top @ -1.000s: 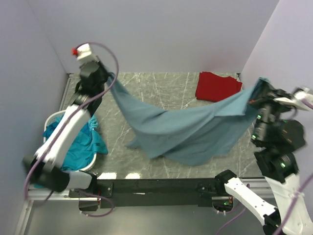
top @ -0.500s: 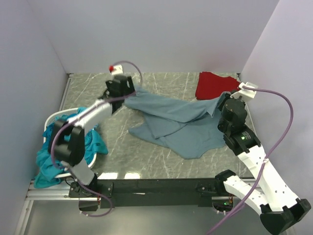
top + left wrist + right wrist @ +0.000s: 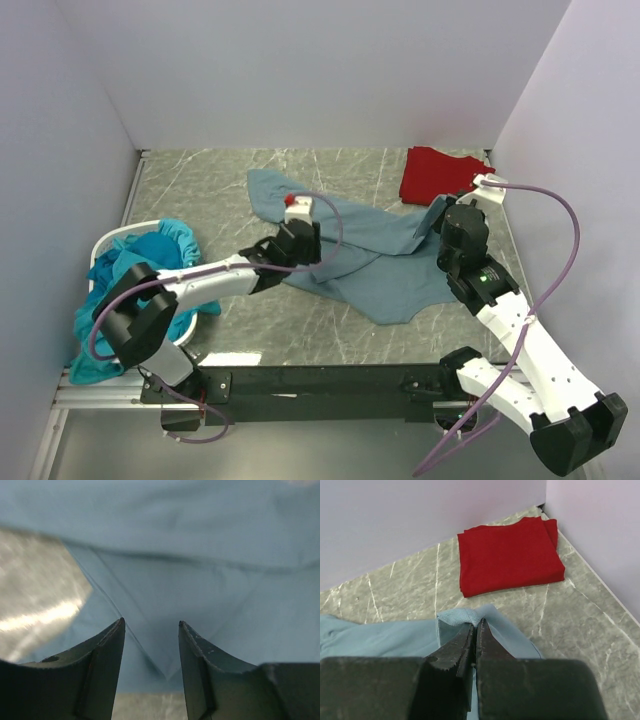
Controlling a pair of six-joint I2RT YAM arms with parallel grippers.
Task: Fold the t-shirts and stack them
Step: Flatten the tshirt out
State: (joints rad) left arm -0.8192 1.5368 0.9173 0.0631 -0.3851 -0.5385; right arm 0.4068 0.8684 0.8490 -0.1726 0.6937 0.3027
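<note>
— What is your left pincer doing?

— My left pincer [image 3: 150, 630] is released. Its fingers are spread with nothing between them, low over the blue-grey t-shirt [image 3: 200, 580]. A second ago it held one corner high; it has let that go and come in over the middle of the cloth.

— And the right?

— My right pincer [image 3: 476, 626] is clenched on a turned-over hem of the same shirt, right at its tips. It was up in the air too, and now it is lower, but still well above the counter [image 3: 580, 610].

— So where is the shirt?

— No longer strung between my arms. It lies on the counter from under my left pincer across towards my right, rumpled, with a flap doubled over.

— Meaning?

— I judge the laying-out done and the smoothing and folding not yet begun. Beyond my right pincer, in the far corner, the red t-shirt [image 3: 507, 555] lies folded, likely the base of the stack. Back along my left arm, the basket [image 3: 105, 240] holds teal t-shirts [image 3: 150, 265] waiting their turn.
</note>
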